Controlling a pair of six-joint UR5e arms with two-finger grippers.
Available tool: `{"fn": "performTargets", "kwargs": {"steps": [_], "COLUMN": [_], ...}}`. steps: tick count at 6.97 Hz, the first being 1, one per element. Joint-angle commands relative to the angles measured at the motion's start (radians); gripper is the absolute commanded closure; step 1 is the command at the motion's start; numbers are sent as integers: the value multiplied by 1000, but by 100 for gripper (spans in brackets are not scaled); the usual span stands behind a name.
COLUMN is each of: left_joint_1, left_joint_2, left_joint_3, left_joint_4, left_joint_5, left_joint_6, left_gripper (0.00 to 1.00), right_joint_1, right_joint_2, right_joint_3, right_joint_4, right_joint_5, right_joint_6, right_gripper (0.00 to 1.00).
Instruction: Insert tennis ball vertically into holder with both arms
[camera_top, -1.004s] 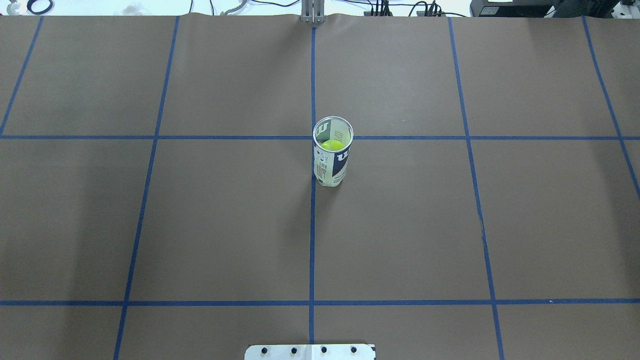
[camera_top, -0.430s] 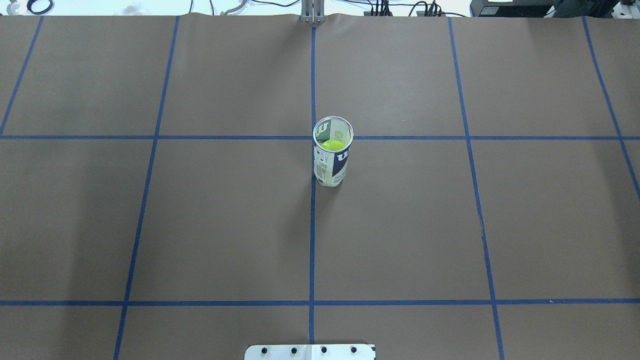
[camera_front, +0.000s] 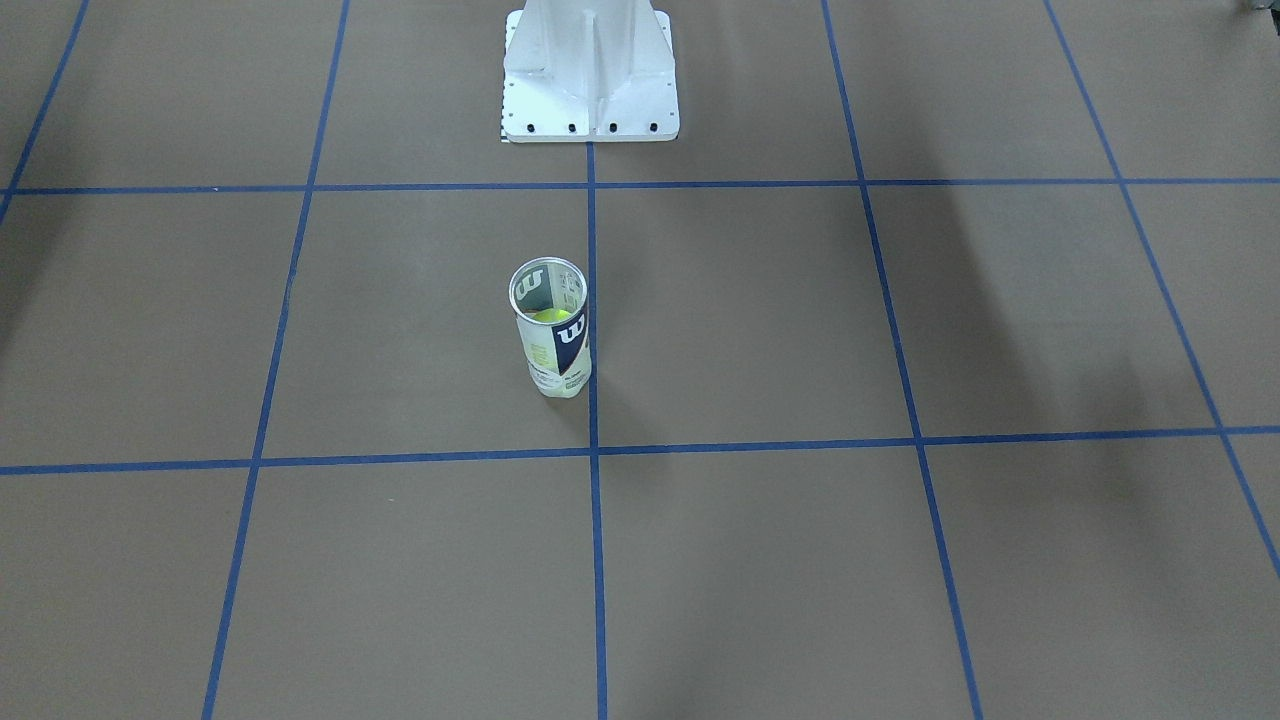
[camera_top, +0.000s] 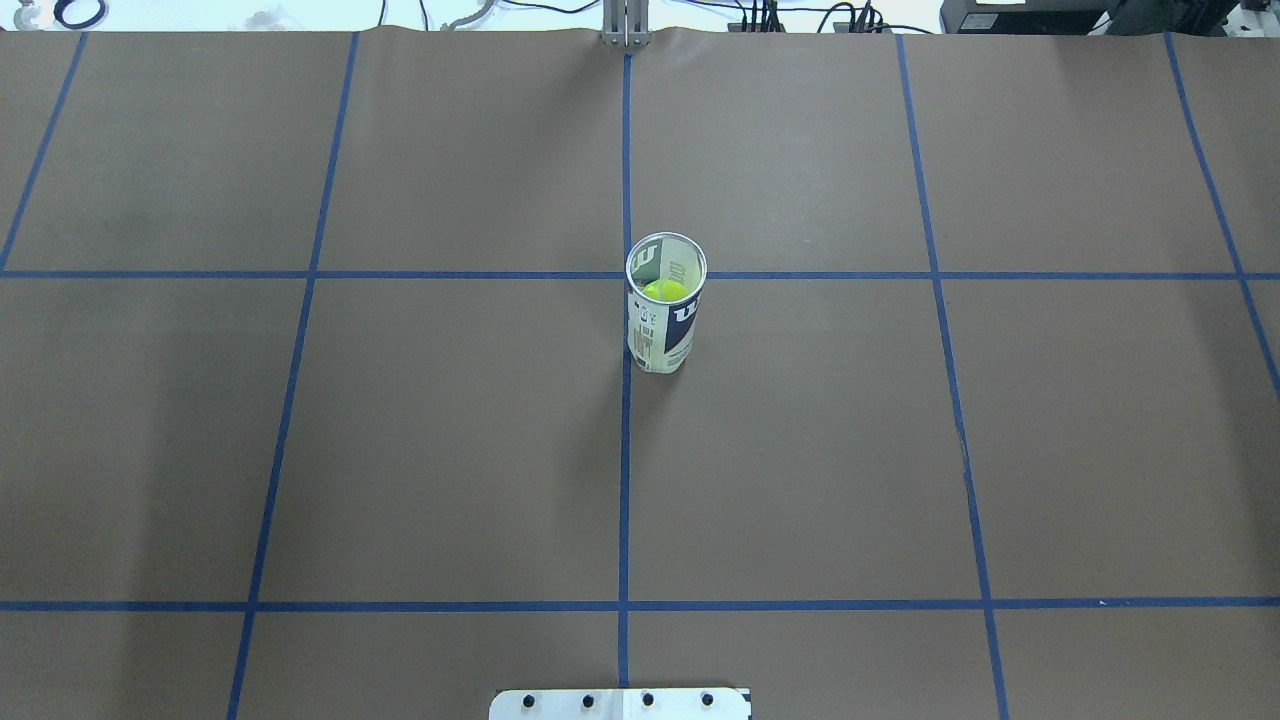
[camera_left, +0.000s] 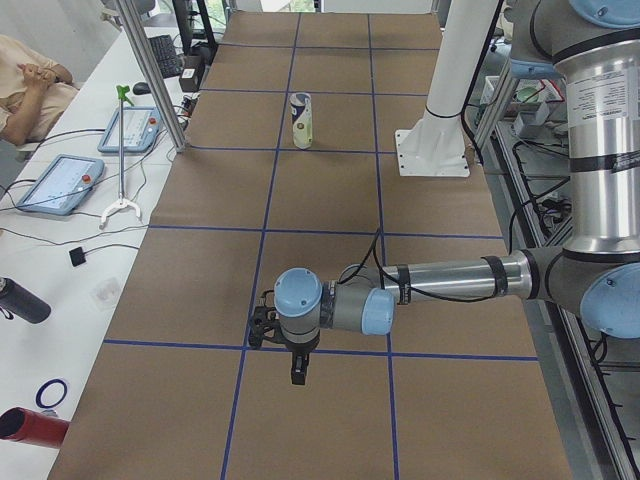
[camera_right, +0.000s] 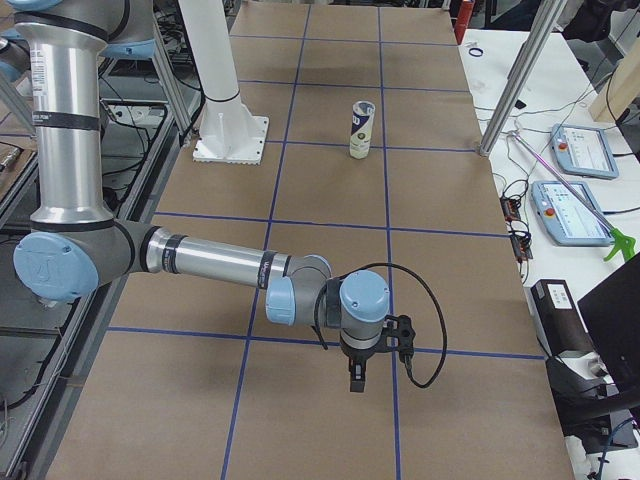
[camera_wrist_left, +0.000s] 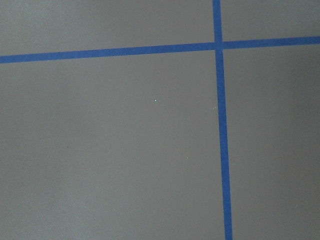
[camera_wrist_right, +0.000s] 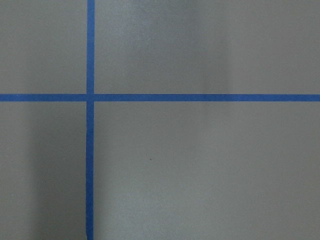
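**Ball is in: both arms parked well away from the holder**

The left end effector (camera_left: 297, 376) points down well above the desk (camera_left: 330, 420), close to a crossing of the blue tape lines (camera_wrist_left: 220, 125). I cannot tell whether its fingers are wide or narrow: only the side view shows it, and its wrist camera sees nothing but bare paper. The same holds for the right end effector (camera_right: 357, 381), which sits well above the desk's opposite end with nothing visible in it.

Far from each end effector, toward the middle of the desk, the holder (camera_top: 664, 325) stands upright beside a tape crossing. The tennis ball (camera_top: 663, 290) shows inside through the open mouth. Beyond the holder is the white pedestal (camera_front: 590, 90).

The insertion looks done, so I judge the step in hand to be standing clear. To do it well, any move home should lift first and keep away from the middle. An upright can holding one ball would likely tip at a light brush.

The only readable mark on the label is a white "W" on a navy panel. A second "W" shows through the clear wall near the rim. The fine print and a barcode-like block are too small to read.
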Motion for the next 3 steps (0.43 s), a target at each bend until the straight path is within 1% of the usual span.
{"fn": "performTargets", "kwargs": {"steps": [1, 3], "left_joint_1": [0, 0], "left_joint_2": [6, 5], "left_joint_3": [-1, -2], "left_joint_4": [0, -2], "left_joint_5": [4, 8], "left_joint_6": [0, 0], "left_gripper": [0, 0], "right_joint_1": [0, 0], "right_joint_2": [0, 0], "right_joint_3": [-1, -4], "right_joint_4": [0, 0], "right_joint_5": [4, 2], "right_joint_6": [2, 1], "right_gripper": [0, 0]}}
